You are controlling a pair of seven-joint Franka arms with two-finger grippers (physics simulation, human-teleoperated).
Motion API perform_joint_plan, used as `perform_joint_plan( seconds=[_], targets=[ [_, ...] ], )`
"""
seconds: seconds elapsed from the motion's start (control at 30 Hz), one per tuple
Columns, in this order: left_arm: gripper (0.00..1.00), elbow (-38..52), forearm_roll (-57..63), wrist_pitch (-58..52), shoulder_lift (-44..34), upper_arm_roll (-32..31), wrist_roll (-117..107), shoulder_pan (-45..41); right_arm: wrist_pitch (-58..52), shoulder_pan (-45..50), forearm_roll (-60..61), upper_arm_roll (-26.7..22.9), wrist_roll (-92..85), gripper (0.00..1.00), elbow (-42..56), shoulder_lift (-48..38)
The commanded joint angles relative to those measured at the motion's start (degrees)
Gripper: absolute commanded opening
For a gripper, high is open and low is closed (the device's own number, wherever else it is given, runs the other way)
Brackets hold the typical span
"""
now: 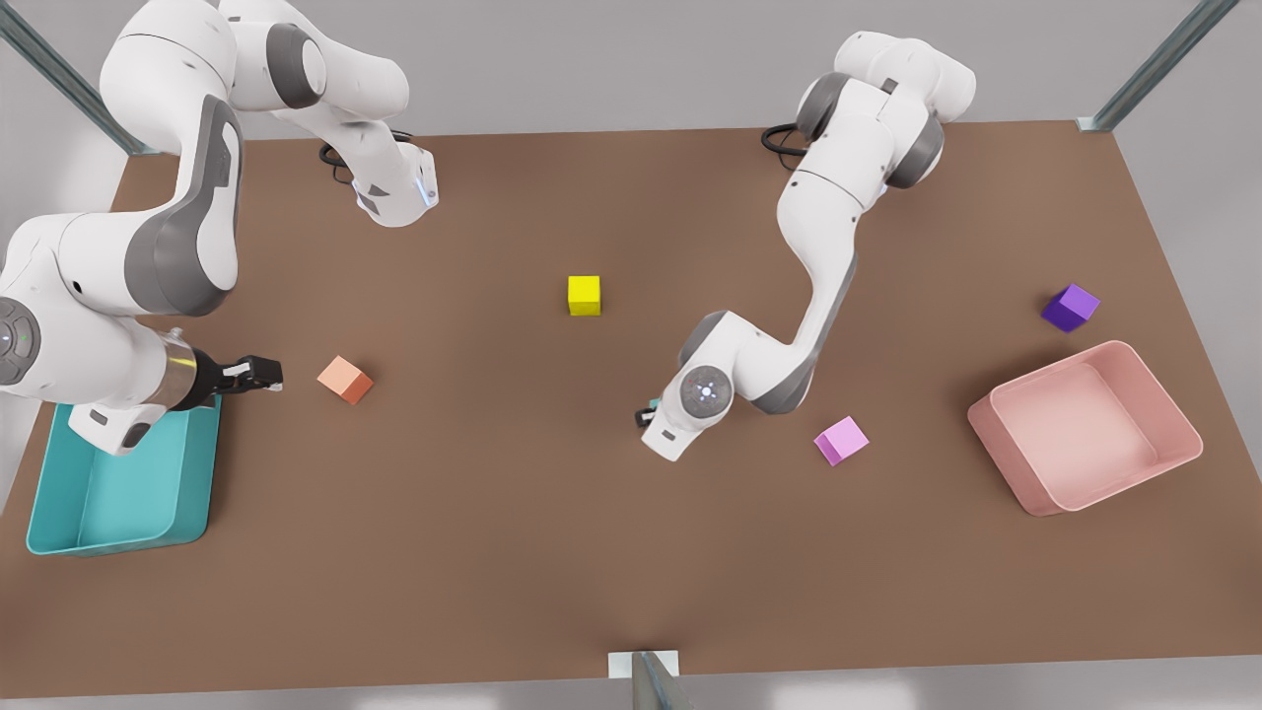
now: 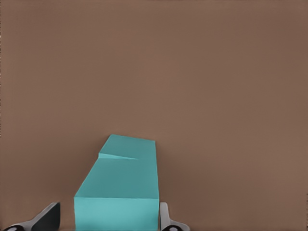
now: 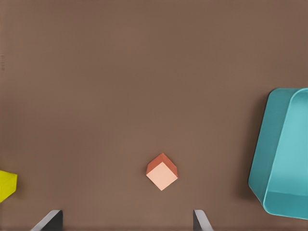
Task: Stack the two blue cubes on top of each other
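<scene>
Straddling the upper small teal plain cube (image 2: 118,214) atop its lower twin (image 2: 132,147), left gripper (image 2: 110,211) stands slightly parted; right gripper (image 1: 258,374) waits, spread wide, near the teal plastic bin (image 1: 204,473); cubes likely light, rigid; hold opposite flat faces.

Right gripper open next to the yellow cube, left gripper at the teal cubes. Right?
Not quite. The right gripper, open, is next to the orange cube, as the front view shows; the yellow cube lies farther off. The left gripper is at the teal cubes.
</scene>
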Motion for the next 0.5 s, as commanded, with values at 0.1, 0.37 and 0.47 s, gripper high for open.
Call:
perform_joint_plan(
  seconds=[0.1, 0.37, 0.47],
  targets=[
    [1.0, 0.4, -0.2, -0.6, -0.2, -0.2, -2.9, 0.0, 0.0, 0.0, 0.0, 0.0, 0.9, 1.0, 0.0, -0.1],
    [1.0, 0.6, -0.2, -0.7, -0.2, -0.2, -2.9, 0.1, 0.0, -0.1, -0.1, 0.0, 1.0, 1.0, 0.1, -0.1],
    [1.0, 0.6, -0.2, -1.4, -1.3, -0.1, -2.9, 0.1, 0.0, -0.2, -0.1, -0.3, 0.4, 1.0, 0.3, -0.1]
  ],
)
